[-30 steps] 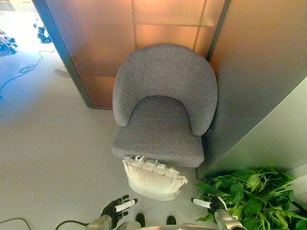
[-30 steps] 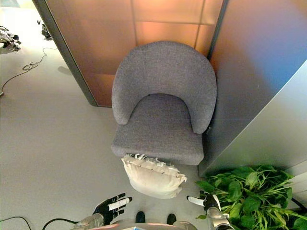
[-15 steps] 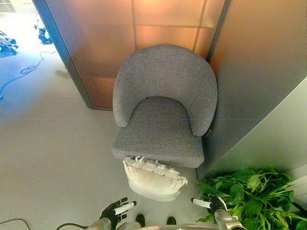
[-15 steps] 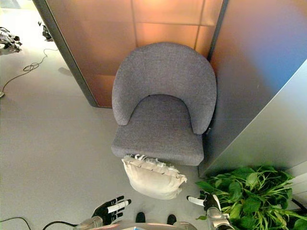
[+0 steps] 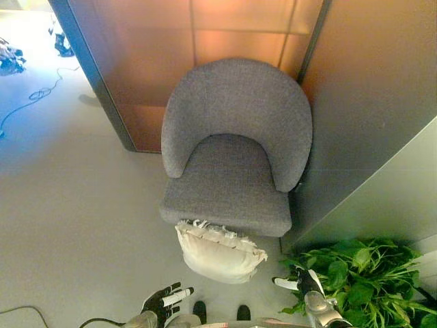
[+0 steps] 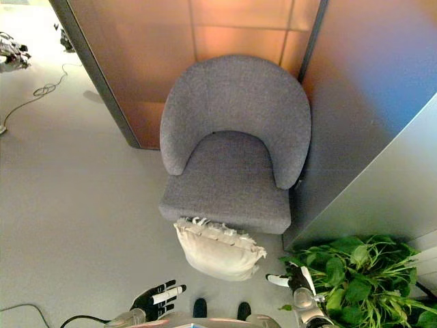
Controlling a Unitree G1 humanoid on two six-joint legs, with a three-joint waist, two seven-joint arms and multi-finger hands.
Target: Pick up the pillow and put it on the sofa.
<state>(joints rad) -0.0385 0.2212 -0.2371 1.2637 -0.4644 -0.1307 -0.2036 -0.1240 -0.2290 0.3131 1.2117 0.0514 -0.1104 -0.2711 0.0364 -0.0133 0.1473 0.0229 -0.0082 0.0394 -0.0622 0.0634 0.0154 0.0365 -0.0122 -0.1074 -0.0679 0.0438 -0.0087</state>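
A white pillow (image 5: pixel 218 251) with a fringed top edge lies on the floor, leaning against the front of the grey armchair (image 5: pixel 232 150). The chair's seat (image 6: pixel 229 181) is bare. My left hand (image 5: pixel 166 301) shows at the bottom edge, below and left of the pillow, fingers spread and open, holding nothing. At the bottom right my right hand (image 5: pixel 298 282) is open too, just right of the pillow and beside the plant, apart from the pillow.
A leafy green plant (image 5: pixel 362 280) stands at the lower right, close to my right hand. Brown wall panels (image 5: pixel 232 31) rise behind the chair and a grey wall (image 5: pixel 382 191) runs along its right. Cables (image 6: pixel 31 96) lie on the floor far left.
The view has shifted slightly, so the chair sits a little higher in the picture. Both hands stay low and open; the pillow has not moved.
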